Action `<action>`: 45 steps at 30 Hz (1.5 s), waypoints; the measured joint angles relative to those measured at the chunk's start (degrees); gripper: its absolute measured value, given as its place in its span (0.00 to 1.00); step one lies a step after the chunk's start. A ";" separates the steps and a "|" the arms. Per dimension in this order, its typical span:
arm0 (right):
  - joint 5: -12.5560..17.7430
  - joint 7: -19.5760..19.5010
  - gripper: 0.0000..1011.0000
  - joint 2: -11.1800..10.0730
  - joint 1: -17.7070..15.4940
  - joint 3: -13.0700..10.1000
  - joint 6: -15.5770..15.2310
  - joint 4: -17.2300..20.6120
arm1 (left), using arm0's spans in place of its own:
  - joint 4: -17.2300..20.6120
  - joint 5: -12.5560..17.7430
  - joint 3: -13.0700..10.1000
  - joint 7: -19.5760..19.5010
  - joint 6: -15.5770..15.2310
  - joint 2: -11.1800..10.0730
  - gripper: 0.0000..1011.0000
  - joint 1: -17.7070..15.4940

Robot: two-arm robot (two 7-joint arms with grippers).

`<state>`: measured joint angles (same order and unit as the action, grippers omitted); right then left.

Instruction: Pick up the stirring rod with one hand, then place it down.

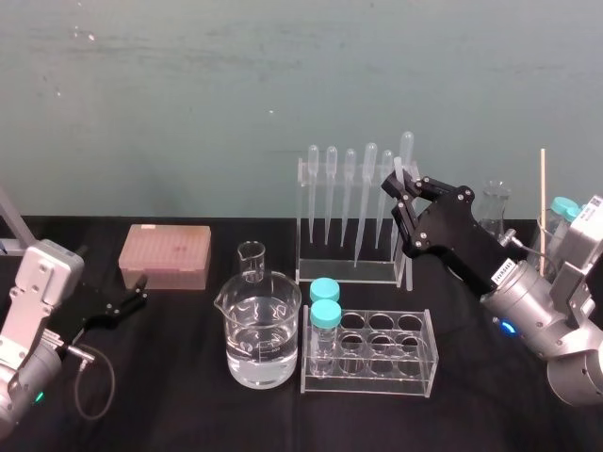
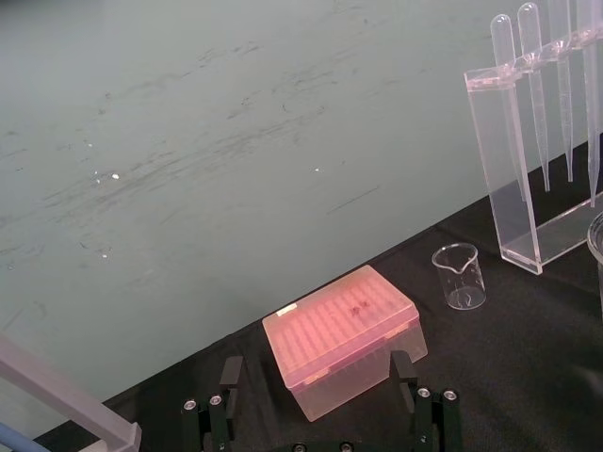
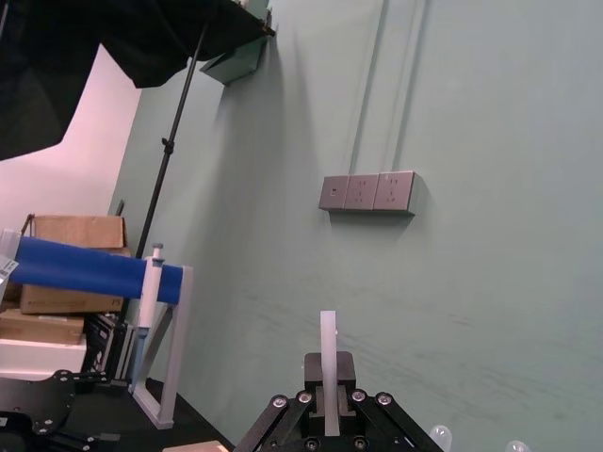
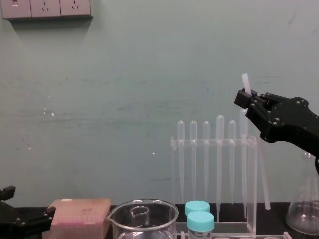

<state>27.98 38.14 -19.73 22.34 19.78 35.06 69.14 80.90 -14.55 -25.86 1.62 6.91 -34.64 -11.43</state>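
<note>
Chest view: thin translucent-white stirring rod (image 4: 245, 81) (flat-cut tip).

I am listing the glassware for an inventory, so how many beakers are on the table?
2. A large beaker holding clear liquid stands left of the tube rack; a small empty beaker stands just behind it. The right arm may hide others.

Right gripper (image 4: 245, 97) is up high on the right, clamped on the stirring rod (image 4: 245, 81) just below its top end. The rod slants down past the pipette rack's (image 4: 214, 143) right end. Left gripper (image 4: 22, 219) sits low left, beside the pink box (image 4: 79, 213).
</note>
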 joint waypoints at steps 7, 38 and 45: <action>0.00 0.00 0.07 0.00 0.00 0.00 0.00 0.00 | 0.00 0.00 0.00 0.00 0.00 0.00 0.99 0.00; 0.42 3.91 0.07 -1.06 -1.46 -0.43 -1.33 2.54 | 0.00 0.00 0.00 0.00 0.00 0.00 0.99 0.00; 1.64 6.13 0.07 -2.18 -3.44 -0.44 -3.12 4.81 | 0.00 0.00 0.00 0.00 0.00 0.00 0.99 0.00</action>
<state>29.62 44.28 -21.91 18.90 19.34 31.94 73.95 80.90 -14.55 -25.86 1.62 6.91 -34.64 -11.43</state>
